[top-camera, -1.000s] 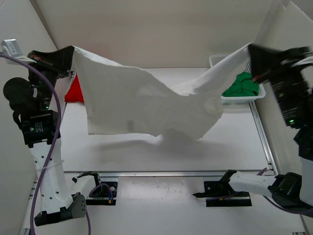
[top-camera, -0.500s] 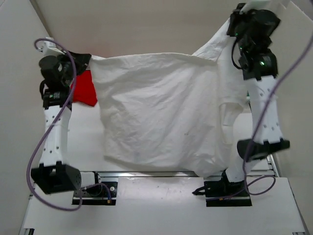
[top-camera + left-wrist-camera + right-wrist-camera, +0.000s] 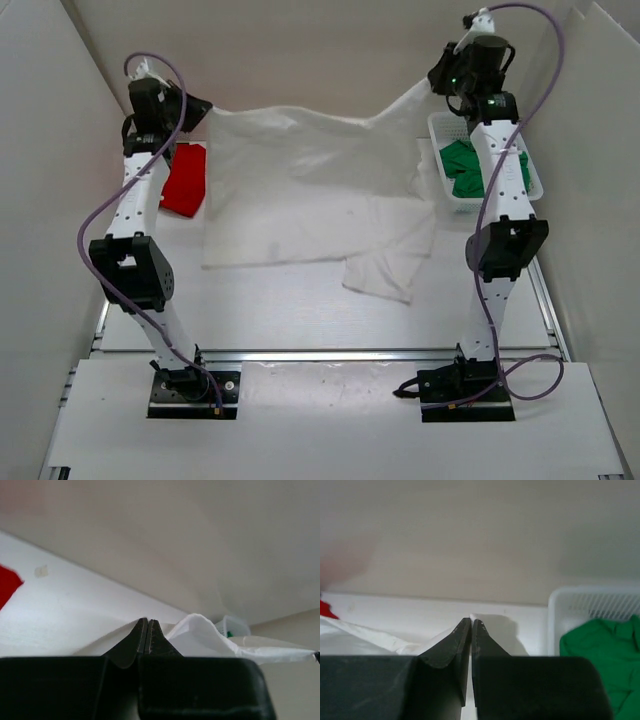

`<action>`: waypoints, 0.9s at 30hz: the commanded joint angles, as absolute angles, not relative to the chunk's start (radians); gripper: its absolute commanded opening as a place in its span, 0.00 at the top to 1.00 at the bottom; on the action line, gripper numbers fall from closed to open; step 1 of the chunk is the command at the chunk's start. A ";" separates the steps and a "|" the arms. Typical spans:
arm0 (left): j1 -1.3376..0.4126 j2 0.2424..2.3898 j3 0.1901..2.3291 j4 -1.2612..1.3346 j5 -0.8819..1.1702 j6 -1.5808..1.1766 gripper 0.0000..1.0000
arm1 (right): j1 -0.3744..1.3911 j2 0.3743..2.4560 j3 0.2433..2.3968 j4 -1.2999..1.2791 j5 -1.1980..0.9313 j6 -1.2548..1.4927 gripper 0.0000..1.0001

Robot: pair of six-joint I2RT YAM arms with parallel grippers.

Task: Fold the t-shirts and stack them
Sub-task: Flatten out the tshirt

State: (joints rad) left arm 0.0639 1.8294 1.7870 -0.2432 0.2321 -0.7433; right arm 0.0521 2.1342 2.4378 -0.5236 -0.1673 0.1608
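Note:
The white t-shirt (image 3: 300, 190) hangs stretched between both grippers at the far side, its lower part lying on the table. My left gripper (image 3: 200, 108) is shut on its far left corner; the cloth shows beside the closed jaws in the left wrist view (image 3: 200, 632). My right gripper (image 3: 437, 80) is shut on its far right corner, a tip of cloth poking out in the right wrist view (image 3: 472, 616). The red t-shirt (image 3: 186, 178) lies folded at the left. The green t-shirt (image 3: 470, 165) lies crumpled in the basket, also in the right wrist view (image 3: 600, 645).
A white mesh basket (image 3: 530, 175) stands at the far right, its wall showing in the right wrist view (image 3: 585, 602). White enclosure walls stand close behind and beside both arms. A metal rail (image 3: 330, 352) runs along the near table edge.
Both arms have swung far away from the camera toward the back wall, carrying the white t-shirt. The shirt dropped from hanging high in the air to lying partly spread on the table.

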 commanded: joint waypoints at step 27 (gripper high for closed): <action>0.232 0.971 0.514 0.123 0.235 -0.713 1.00 | 0.106 1.033 0.795 -0.247 -0.253 0.273 0.99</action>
